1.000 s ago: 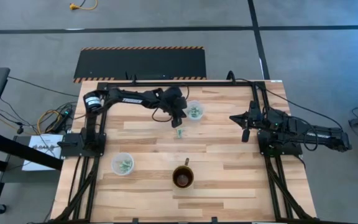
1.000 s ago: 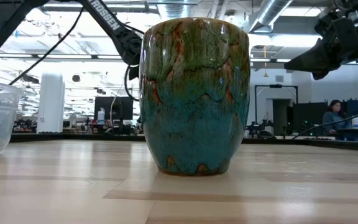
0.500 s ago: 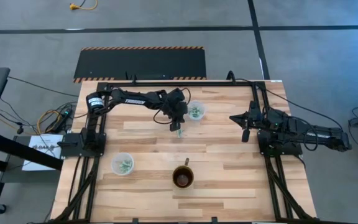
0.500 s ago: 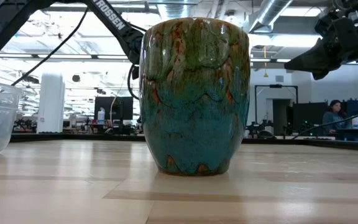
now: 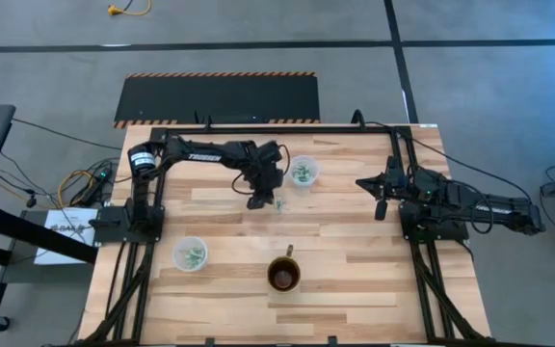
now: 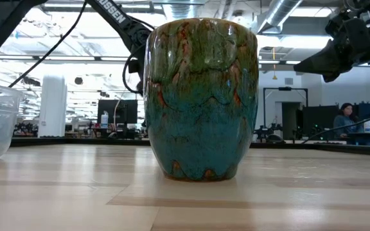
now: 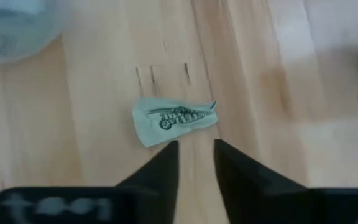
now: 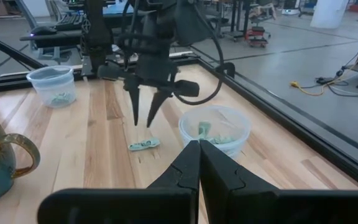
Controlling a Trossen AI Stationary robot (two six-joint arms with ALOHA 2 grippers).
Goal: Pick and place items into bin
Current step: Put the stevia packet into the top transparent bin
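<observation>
1. Left gripper (image 7: 196,155): fingers parted by a narrow gap, nothing between them. It hung over the far middle of the table (image 5: 355,260), tips pointing down. The right wrist view showed the tips (image 8: 143,118) above the wood, not touching it.

2. Item (image 7: 173,117): one small pale green-and-white wrapper, lying flat on bare wood just beyond the fingertips and slightly off the gap's centre line. In the high view it (image 5: 279,204) lay just beside the gripper, between it and the nearer tub.

3. Handling note, as judgement: the gap looked narrower than the wrapper's long side. A good grasp would call for opening wider, shifting forward until the piece sat centred, then descending until the tips nearly brushed the wood. Closing across the short side seemed the safer choice. A thin flat piece could slide away or be pushed rather than pinched.

4. Clear tub (image 5: 302,172): near the wrapper, toward the table's far edge, already holding several like pieces. A second clear tub (image 5: 190,253) with pieces stood well apart, on the left arm's side near the front. Which one served as the bin could not be told.

5. Glazed mug (image 5: 283,276): near the front edge, well clear of the approach.

6. Right gripper (image 8: 198,163): fingers pressed together, empty, parked at the right side of the table (image 5: 380,204).
</observation>
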